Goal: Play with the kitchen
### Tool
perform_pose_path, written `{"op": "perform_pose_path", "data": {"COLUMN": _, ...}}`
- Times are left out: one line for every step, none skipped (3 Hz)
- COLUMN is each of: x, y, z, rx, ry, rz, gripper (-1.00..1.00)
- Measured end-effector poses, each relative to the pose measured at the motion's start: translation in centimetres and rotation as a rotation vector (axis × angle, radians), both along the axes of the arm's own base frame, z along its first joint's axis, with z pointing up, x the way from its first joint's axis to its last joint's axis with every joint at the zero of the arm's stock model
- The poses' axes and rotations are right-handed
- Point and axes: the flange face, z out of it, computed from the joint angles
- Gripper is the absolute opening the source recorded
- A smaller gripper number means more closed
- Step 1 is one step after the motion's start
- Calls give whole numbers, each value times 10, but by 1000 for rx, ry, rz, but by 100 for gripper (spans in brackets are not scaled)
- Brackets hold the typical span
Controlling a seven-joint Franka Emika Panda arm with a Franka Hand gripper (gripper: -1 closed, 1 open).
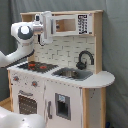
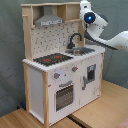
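The kitchen [image 1: 60, 75] fills most of both exterior views: a tall toy unit of white panels and light wood, standing on a wooden table [image 2: 107, 107] visible at the bottom of the second exterior view, with a grey backdrop behind it. It is set with its front towards the cameras, presumably so all its working parts stay in reach and in sight. The arm [image 2: 107, 36] comes in from the second exterior view's right, its white links reaching up to the top shelf level; judgement: it is held high because the target at this moment is the upper section, not the worktop. In the first exterior view the arm's round joint sits at the upper left, and the tool [image 1: 46, 25] is against the upper panel near the microwave on the shelf. Whether the tool is spread or pressed together, I cannot tell; nothing is visibly held. Below, the oven door [image 2: 64, 95] is closed. The grey hood [image 2: 48, 20] hangs over the black stovetop [image 2: 52, 59], which carries red burner marks. The grey sink [image 1: 72, 73] lies beside the stovetop, with the black faucet [image 1: 84, 59] arching above it, upright and untouched. Risk, as judged: pressing hard high up could tip the light unit.
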Motion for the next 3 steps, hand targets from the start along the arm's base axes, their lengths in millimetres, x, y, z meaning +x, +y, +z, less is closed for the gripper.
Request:
{"op": "perform_pose_path", "data": {"x": -18, "y": -9, "z": 3, "rx": 4, "ry": 14, "rz": 19, "gripper": -100}}
{"op": "perform_pose_path", "data": {"x": -34, "y": -17, "z": -1, "rx": 15, "ry": 35, "rz": 42, "gripper": -100}}
{"op": "perform_pose_path", "data": {"x": -49, "y": -32, "z": 4, "rx": 17, "ry": 36, "rz": 65, "gripper": -100}}
